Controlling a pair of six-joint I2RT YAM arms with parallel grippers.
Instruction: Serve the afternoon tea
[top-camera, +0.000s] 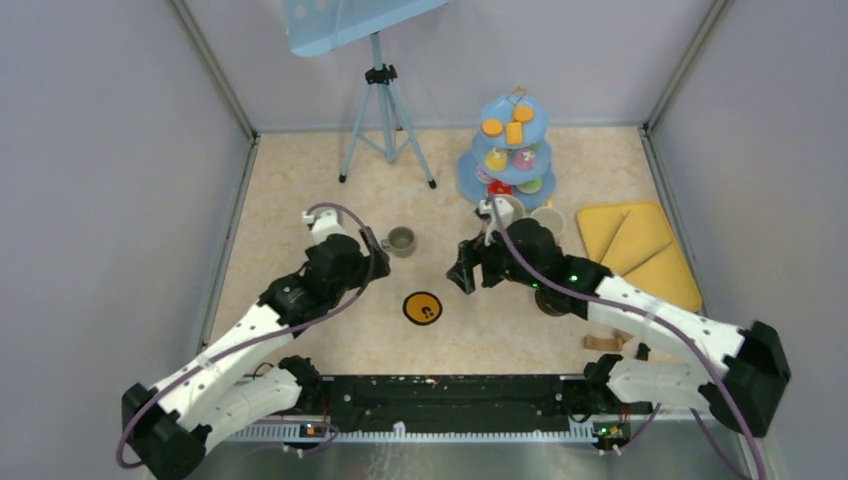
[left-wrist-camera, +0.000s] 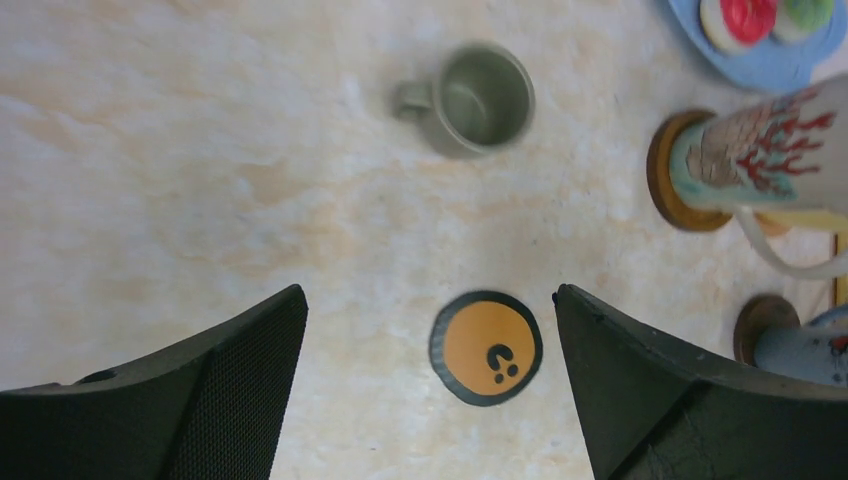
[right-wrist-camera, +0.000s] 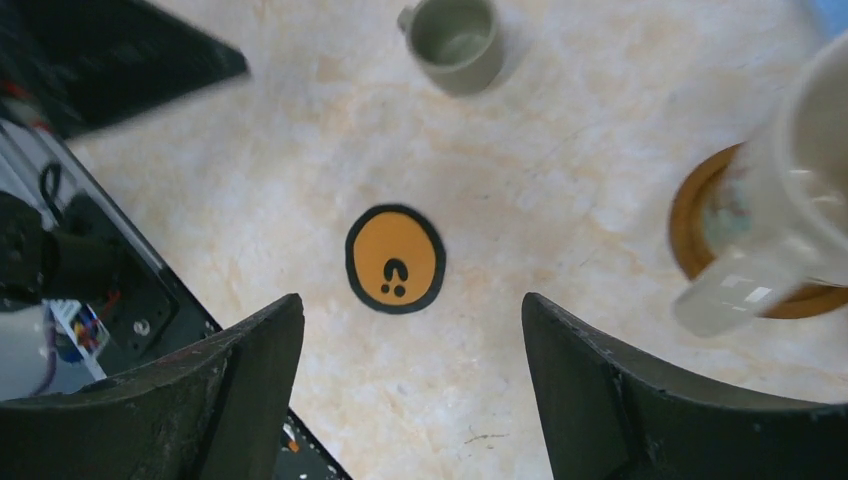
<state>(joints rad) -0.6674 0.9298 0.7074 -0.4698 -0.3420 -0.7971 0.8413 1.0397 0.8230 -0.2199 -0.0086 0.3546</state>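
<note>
The light-blue three-tier cake stand (top-camera: 514, 150) with small toy cakes stands at the back right. A small grey mug (top-camera: 400, 241) (left-wrist-camera: 475, 100) (right-wrist-camera: 455, 40) sits upright and empty on the table. In front of it lies an orange round coaster (top-camera: 423, 308) (left-wrist-camera: 486, 347) (right-wrist-camera: 395, 258) with a black rim. My left gripper (top-camera: 376, 258) (left-wrist-camera: 430, 300) hovers open to the left of the coaster, nothing between its fingers. My right gripper (top-camera: 470, 272) (right-wrist-camera: 412, 305) is open too, just right of the coaster. A large cream mug (left-wrist-camera: 760, 150) stands on a brown coaster (left-wrist-camera: 665, 175).
A flat yellow tray (top-camera: 640, 250) lies at the right. A tripod (top-camera: 385, 110) stands at the back. Another mug (left-wrist-camera: 800, 345) stands on a brown coaster (left-wrist-camera: 757, 320) near the right arm. Grey walls enclose the table on three sides.
</note>
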